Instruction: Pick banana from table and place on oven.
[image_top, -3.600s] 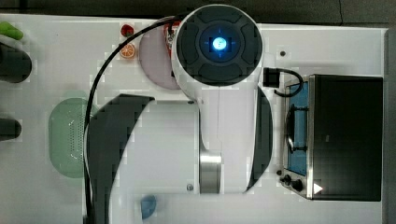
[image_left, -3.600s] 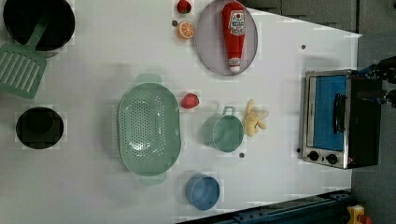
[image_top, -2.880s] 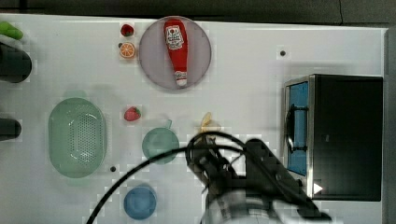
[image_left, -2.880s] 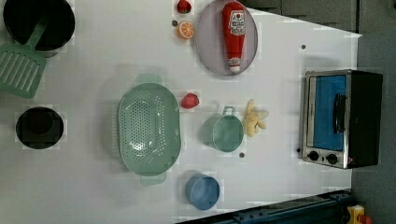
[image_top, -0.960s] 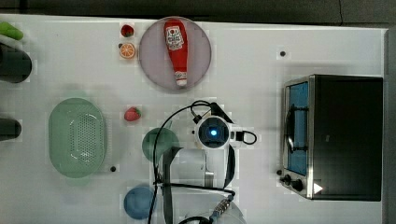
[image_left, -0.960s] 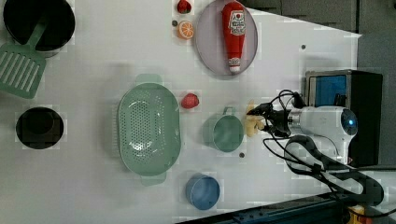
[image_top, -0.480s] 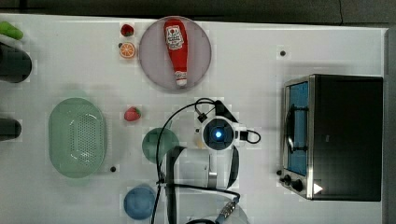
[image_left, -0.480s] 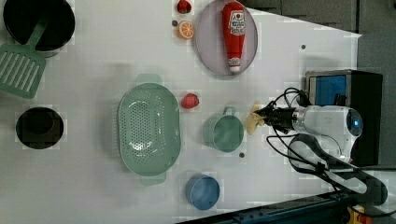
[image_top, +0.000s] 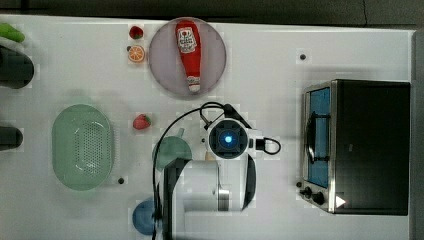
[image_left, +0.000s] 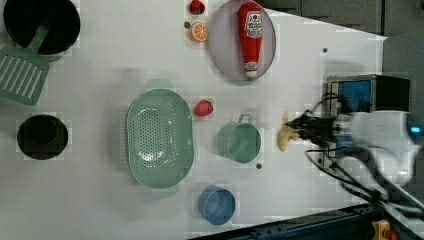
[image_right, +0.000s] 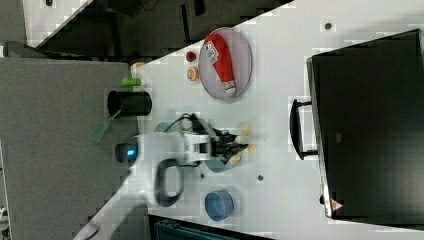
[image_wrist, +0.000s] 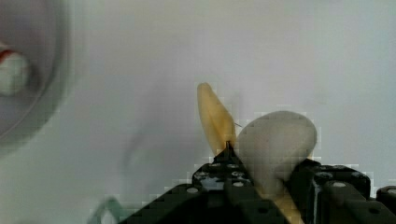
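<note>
The dull-yellow banana is held above the white table between the teal cup and the oven. My gripper reaches it from the left view's right. In the wrist view the black fingers stand on either side of the pale banana, shut on it. The right view shows the gripper at the banana too. In the top view the wrist covers the banana. The oven has a black top and a blue glass door and stands at the top view's right.
A teal cup sits right beside the wrist. A green colander, a strawberry and a blue bowl lie further off. A ketchup bottle rests on a grey plate, with an orange slice beside it.
The fingers have closed around the banana. The wrist has shifted a little toward the top view's bottom, and the banana has shifted slightly with it.
</note>
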